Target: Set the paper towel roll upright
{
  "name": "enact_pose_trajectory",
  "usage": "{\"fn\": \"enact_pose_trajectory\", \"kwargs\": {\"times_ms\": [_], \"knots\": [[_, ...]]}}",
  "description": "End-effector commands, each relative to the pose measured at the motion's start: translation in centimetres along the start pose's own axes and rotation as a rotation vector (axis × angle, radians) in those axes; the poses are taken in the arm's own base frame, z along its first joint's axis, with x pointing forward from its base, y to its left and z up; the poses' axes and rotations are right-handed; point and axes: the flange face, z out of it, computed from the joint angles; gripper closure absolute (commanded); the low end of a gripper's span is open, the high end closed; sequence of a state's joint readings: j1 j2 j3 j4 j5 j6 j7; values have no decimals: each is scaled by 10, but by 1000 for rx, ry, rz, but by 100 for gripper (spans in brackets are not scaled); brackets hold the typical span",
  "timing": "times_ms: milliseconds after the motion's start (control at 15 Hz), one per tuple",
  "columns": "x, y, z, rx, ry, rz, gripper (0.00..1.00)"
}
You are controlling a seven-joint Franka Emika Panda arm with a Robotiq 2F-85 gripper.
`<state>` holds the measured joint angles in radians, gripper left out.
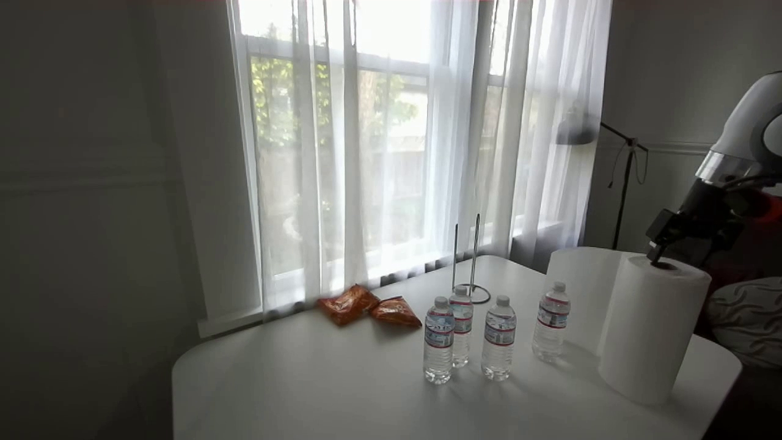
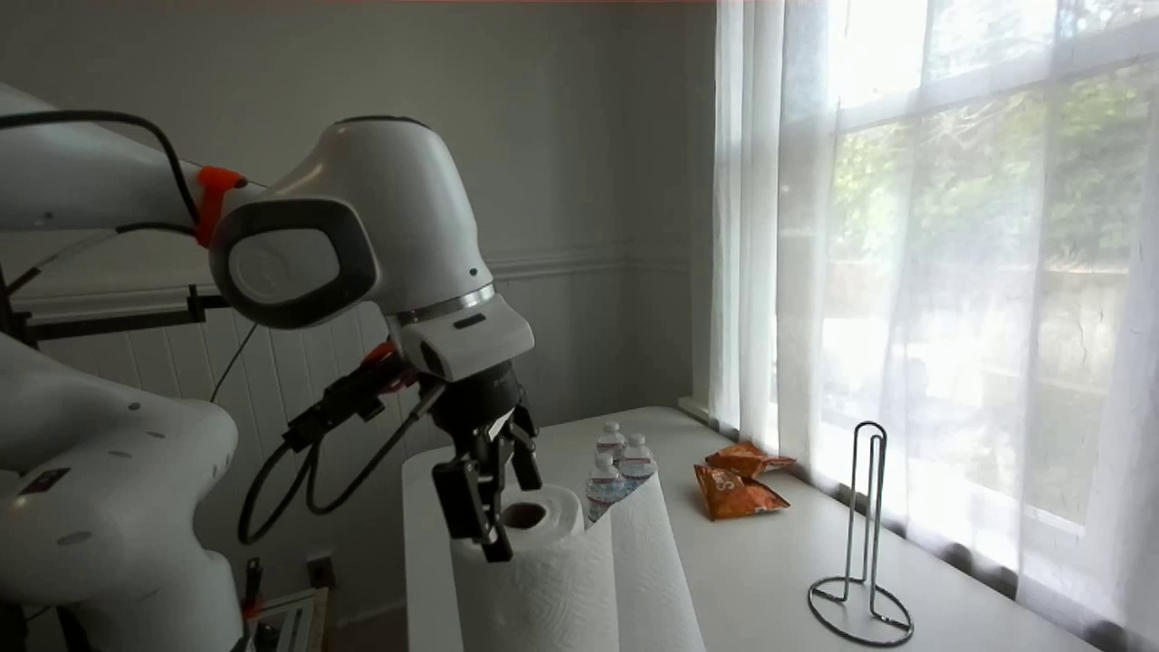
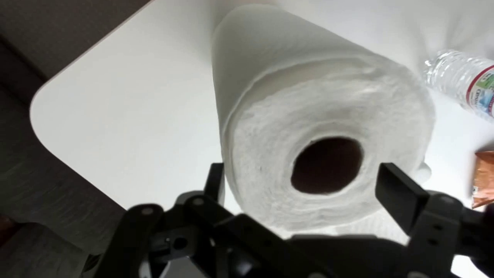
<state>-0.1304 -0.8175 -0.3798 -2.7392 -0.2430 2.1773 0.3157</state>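
Note:
The paper towel roll (image 1: 650, 333) is a thick white cylinder standing on its end on the white table. It also shows in an exterior view (image 2: 543, 589) and, from above, in the wrist view (image 3: 262, 162), with its dark core hole facing up. A loose sheet (image 1: 577, 293) hangs unrolled from its side. My gripper (image 3: 301, 166) is open over the top of the roll, its fingers wide apart on either side of the core hole. In an exterior view the gripper (image 2: 512, 518) is at the height of the roll's top end. Whether the fingers touch the paper is unclear.
Several clear water bottles (image 1: 499, 339) stand beside the roll. Two orange snack bags (image 1: 348, 305) lie near the window. A wire holder (image 2: 865, 543) stands on the table's window side. The table's rounded corner (image 3: 38, 100) is close to the roll.

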Motion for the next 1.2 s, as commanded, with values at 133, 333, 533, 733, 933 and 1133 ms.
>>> {"fn": "enact_pose_trajectory", "kwargs": {"times_ms": [133,333,533,733,933,1133], "knots": [[-4,-9,-37,2,78,6,0],[-1,-16,-52,-10,80,20,0],[4,-20,-67,-45,69,46,0],[7,-22,-86,-97,51,80,0],[9,-25,-103,-130,34,125,0],[9,-30,-115,-148,34,146,0]]}}
